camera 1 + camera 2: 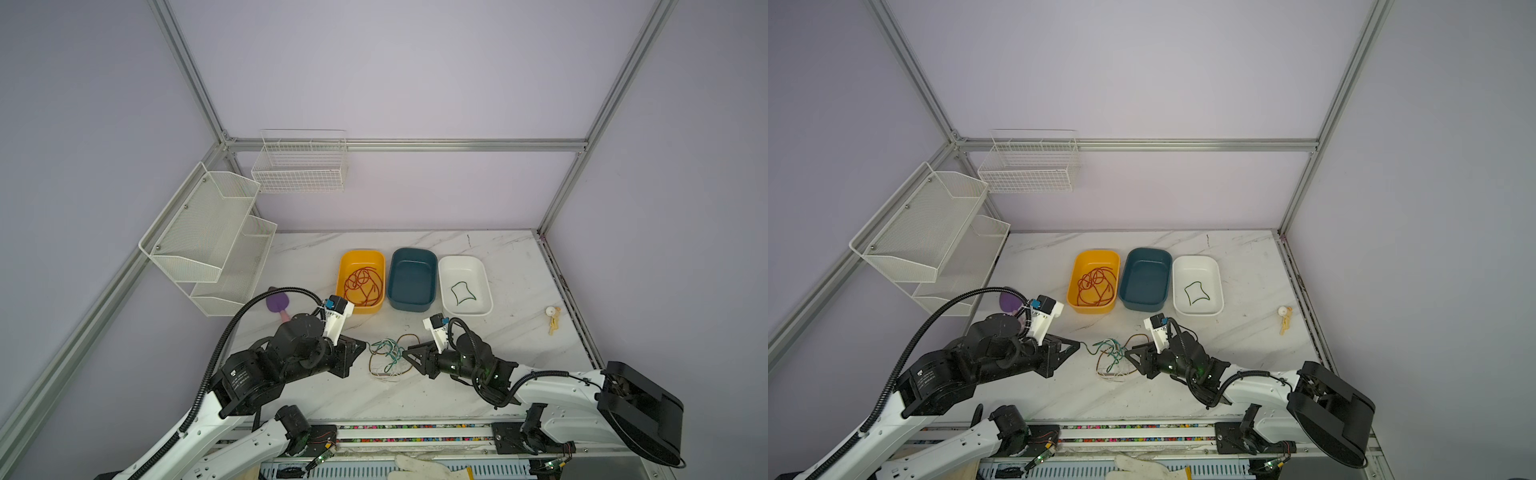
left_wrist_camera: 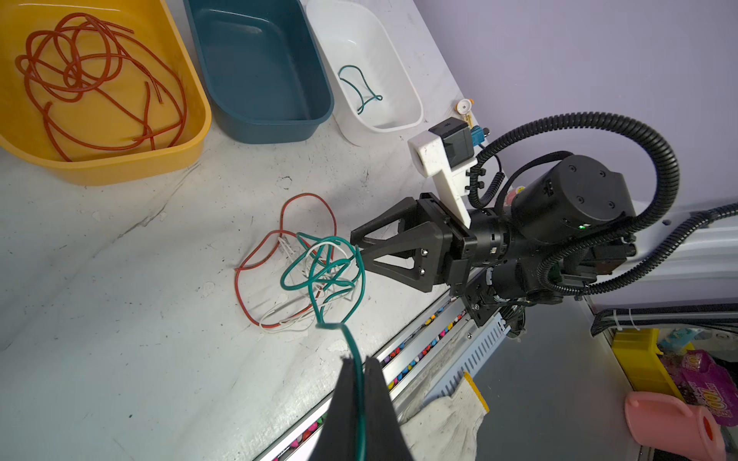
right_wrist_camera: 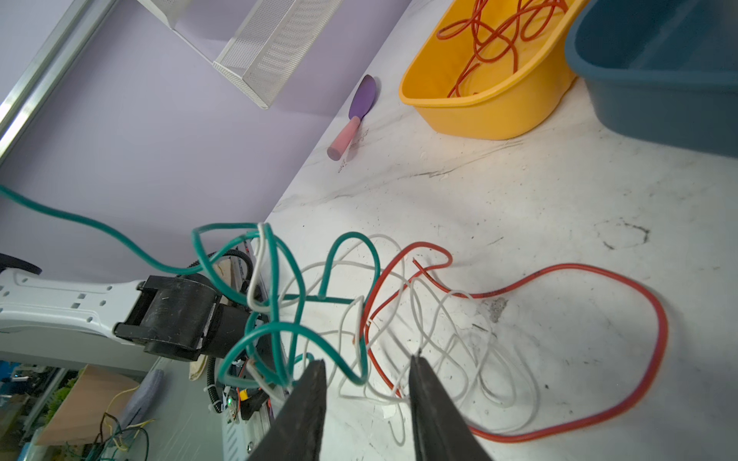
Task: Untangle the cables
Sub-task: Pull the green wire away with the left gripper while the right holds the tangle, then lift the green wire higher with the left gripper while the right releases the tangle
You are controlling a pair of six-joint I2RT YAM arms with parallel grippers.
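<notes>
A tangle of green, white and red cables (image 1: 388, 358) (image 1: 1112, 356) lies on the marble table between my two grippers. My left gripper (image 1: 365, 345) (image 2: 359, 360) is shut on one green cable (image 2: 362, 383), which runs taut from its jaws into the tangle (image 2: 315, 275). My right gripper (image 1: 404, 353) (image 3: 366, 358) is open at the tangle's other side, with green, white and red strands lying between its fingers. More red cables (image 1: 363, 286) lie coiled in the yellow bin (image 1: 360, 252). One green cable (image 1: 462, 293) lies in the white bin (image 1: 461, 257).
An empty blue bin (image 1: 411, 282) stands between the yellow and white bins. A purple spatula (image 1: 277, 303) lies at the left. A small cream object (image 1: 552, 320) lies at the right. White mesh shelves (image 1: 208, 241) and a wire basket (image 1: 299, 166) hang on the walls.
</notes>
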